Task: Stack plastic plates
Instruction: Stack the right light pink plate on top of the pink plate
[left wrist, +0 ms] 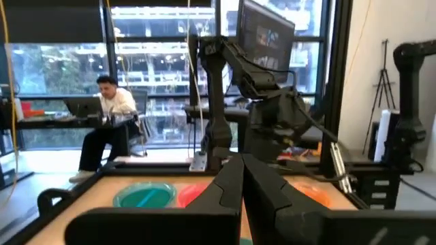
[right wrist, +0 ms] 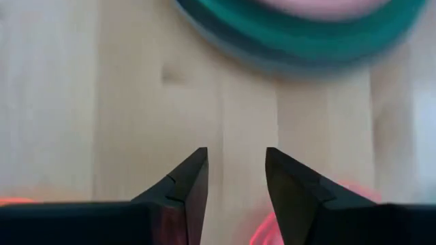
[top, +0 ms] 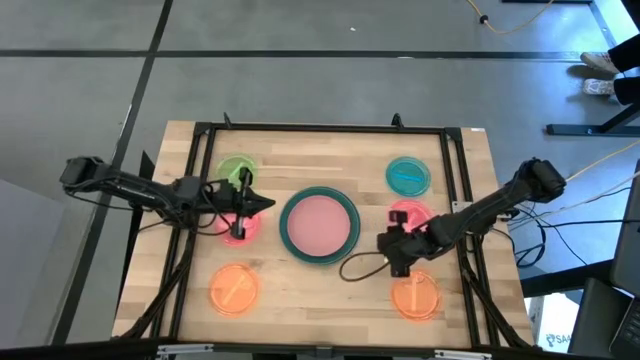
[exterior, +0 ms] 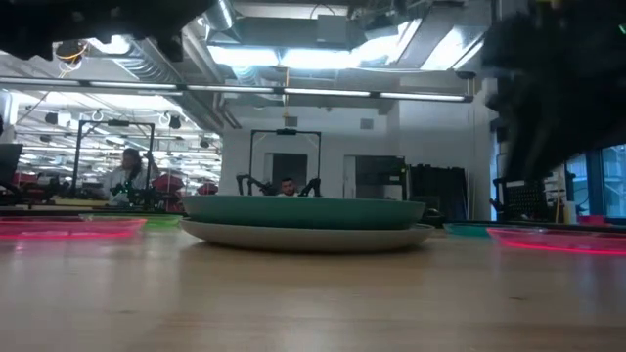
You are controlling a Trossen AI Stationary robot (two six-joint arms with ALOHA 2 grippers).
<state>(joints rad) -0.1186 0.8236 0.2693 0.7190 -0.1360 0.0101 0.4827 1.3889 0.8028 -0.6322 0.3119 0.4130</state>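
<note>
A large teal-green plate [top: 318,224] holds a pink plate [top: 318,222] at the table's middle. In the low view the teal-green plate [exterior: 303,210] rests on a grey plate [exterior: 305,236]. Around them small plates lie flat: green [top: 236,171], teal-blue [top: 408,175], two pink-red [top: 409,213] [top: 228,226] and two orange [top: 234,288] [top: 415,295]. My left gripper [top: 266,203] [left wrist: 242,163] is shut over the left pink-red plate, pointing at the stack and holding nothing. My right gripper [top: 384,246] [right wrist: 235,173] is open over bare wood right of the stack, near the right pink-red plate.
A black frame [top: 320,129] runs around the wooden table top. A black cable [top: 352,265] loops from my right gripper at the front right of the stack. Bare wood lies between the stack and the near edge. People sit at desks in the room beyond the table [left wrist: 109,122].
</note>
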